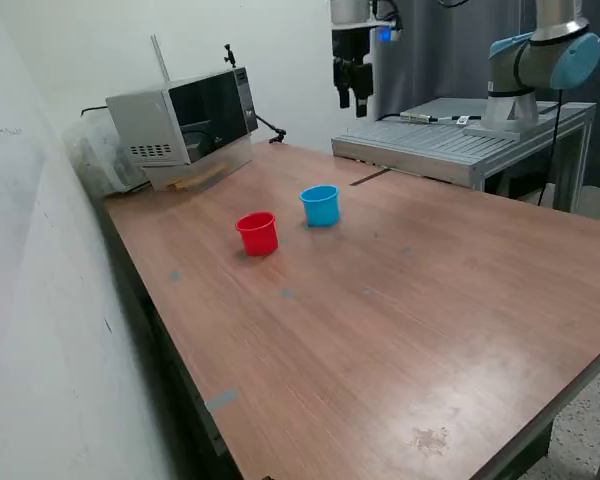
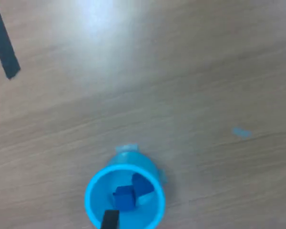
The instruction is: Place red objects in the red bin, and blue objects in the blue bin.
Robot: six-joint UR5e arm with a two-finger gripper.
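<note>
Looks like a robotics lab to me: big wood-look table [image 1: 400, 300] against a plain white wall [image 1: 40, 300], a UR arm [image 1: 540, 60] bolted to a metal bench [image 1: 450, 145], dark curtain [image 1: 450, 50] behind, and a random microwave [image 1: 185, 118] in the corner.

A wooden counter [image 1: 400, 300] set against a white wall [image 1: 40, 300].

A white microwave [image 1: 185, 122] is placed at the counter's far end, near a grey metal platform [image 1: 450, 140]; a dark curtain [image 1: 450, 50] is hung behind, and speckled floor [image 1: 580, 450] is seen below.
</note>
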